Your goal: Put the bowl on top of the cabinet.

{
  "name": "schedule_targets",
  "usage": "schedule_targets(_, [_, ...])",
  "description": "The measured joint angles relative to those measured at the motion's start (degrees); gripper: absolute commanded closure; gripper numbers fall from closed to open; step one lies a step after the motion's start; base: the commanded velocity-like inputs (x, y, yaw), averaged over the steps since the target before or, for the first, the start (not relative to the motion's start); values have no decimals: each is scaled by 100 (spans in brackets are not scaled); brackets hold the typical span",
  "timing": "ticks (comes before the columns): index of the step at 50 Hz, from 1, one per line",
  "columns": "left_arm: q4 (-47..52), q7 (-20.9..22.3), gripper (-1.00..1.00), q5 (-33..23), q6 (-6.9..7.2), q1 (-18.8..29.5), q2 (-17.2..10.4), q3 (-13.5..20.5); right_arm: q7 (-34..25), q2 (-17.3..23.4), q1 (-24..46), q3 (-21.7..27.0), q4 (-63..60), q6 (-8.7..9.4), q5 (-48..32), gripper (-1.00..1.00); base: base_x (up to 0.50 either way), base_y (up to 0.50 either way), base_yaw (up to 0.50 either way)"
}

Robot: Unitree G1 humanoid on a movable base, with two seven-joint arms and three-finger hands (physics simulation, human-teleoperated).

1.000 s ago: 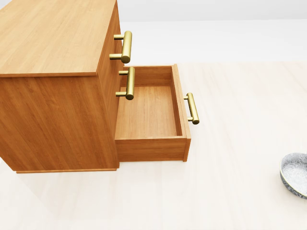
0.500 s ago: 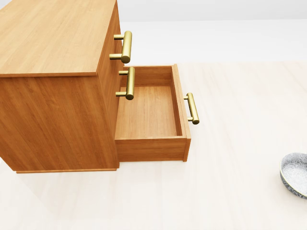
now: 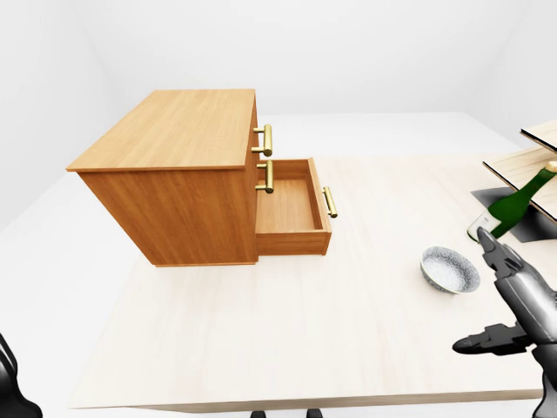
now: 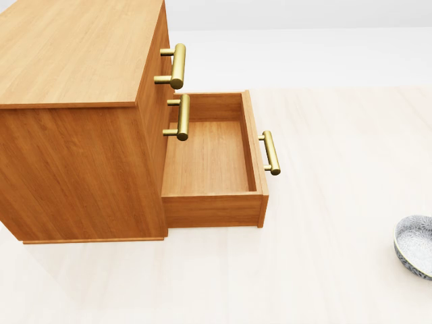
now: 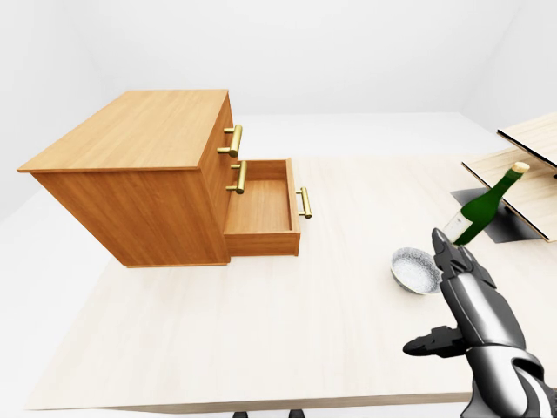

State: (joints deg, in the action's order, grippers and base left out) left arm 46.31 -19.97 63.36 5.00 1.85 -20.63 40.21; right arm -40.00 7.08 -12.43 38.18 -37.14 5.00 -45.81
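Bowl (image 3: pixel 450 268) sits empty on table (image 3: pixel 261 331) near the right hand (image 5: pixel 474 305), fingers spread, holding nothing.

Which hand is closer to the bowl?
Right. Right hand, open, sits just below-right of the bowl in the right-eye view; left hand barely shows at the left-eye view's bottom-left corner.

- Cabinet (image 3: pixel 174 131): warm orange-brown wood with a fine straight grain; the open drawer (image 4: pixel 210 158) is the same wood inside.
- Handles (image 4: pixel 178 65): shiny brass-gold.
- Worktop (image 3: pixel 287 322): pale cream wood, faintly streaked.
- Bowl (image 3: pixel 450 268): white-grey speckled inside, darker grey patterned outside.
- Bottle (image 5: pixel 477 215): dark green, white label, tan top.
- Right hand (image 5: pixel 474 315): glossy dark grey, with black fingers (image 5: pixel 432 341).
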Motion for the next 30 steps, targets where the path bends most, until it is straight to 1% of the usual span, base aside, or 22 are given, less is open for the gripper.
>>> schedule_targets(5, [6, 4, -100, -1, 0, -2, 4, -1, 0, -41, -35, -70, 68, 0, -70, -100, 0, 0, 0])
schedule_targets(8, [0, 6, -100, -4, 0, 4, -1, 2, 0, 9, 10, -41, 144, 0, -66, -100, 0, 0, 0])
schedule_targets(16, [-53, 5, -100, -11, 0, 34, -27, 1, 0, 373, 261, 97, 539, 0, 13, -100, 0, 0, 0])
schedule_targets(30, [-84, 8, -100, -11, 0, 51, -48, 8, 0, 1068, 725, -21, 1514, 0, 119, -100, 0, 0, 0])
